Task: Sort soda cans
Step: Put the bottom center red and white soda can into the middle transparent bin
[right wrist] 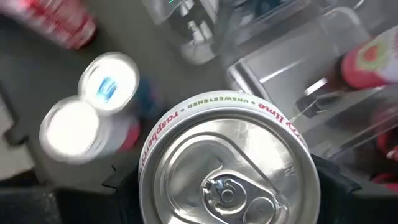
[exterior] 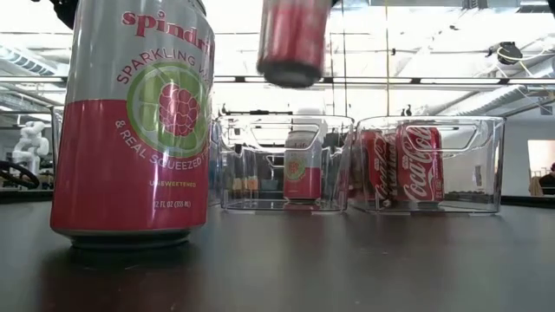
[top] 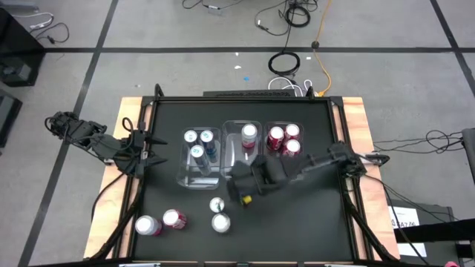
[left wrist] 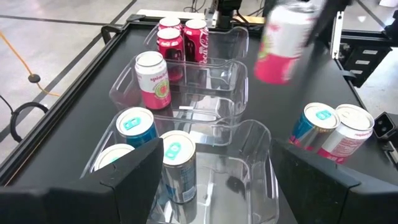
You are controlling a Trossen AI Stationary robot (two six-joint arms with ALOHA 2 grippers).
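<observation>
My right gripper (top: 243, 184) hangs over the table just near of the middle bin, shut on a pink-and-white soda can (left wrist: 283, 40) that is lifted clear (exterior: 295, 39). My left gripper (left wrist: 217, 186) waits open at the table's left side, pointing at the bins. The left clear bin (top: 199, 176) holds three teal cans (left wrist: 177, 158). One pink can (left wrist: 152, 79) stands in the middle bin. Three dark red cans (top: 283, 139) stand in the right bin. Several cans stand on their bases near the near edge: a teal one (left wrist: 316, 124), pink ones (left wrist: 351, 132), (top: 174, 219). My right gripper holds the pink can at its upper side wall, just below the silver top (right wrist: 227, 162), pinched between the two fingers (right wrist: 333, 180). The fingers come from above, pointing down. The can hangs below them, roughly upright, clear of the table.
Three clear plastic bins stand side by side at the table's middle. A large pink can (exterior: 130, 121) stands close to the low camera. A raised dark frame (top: 152, 104) rims the table. Bare black tabletop lies near of the right bin.
</observation>
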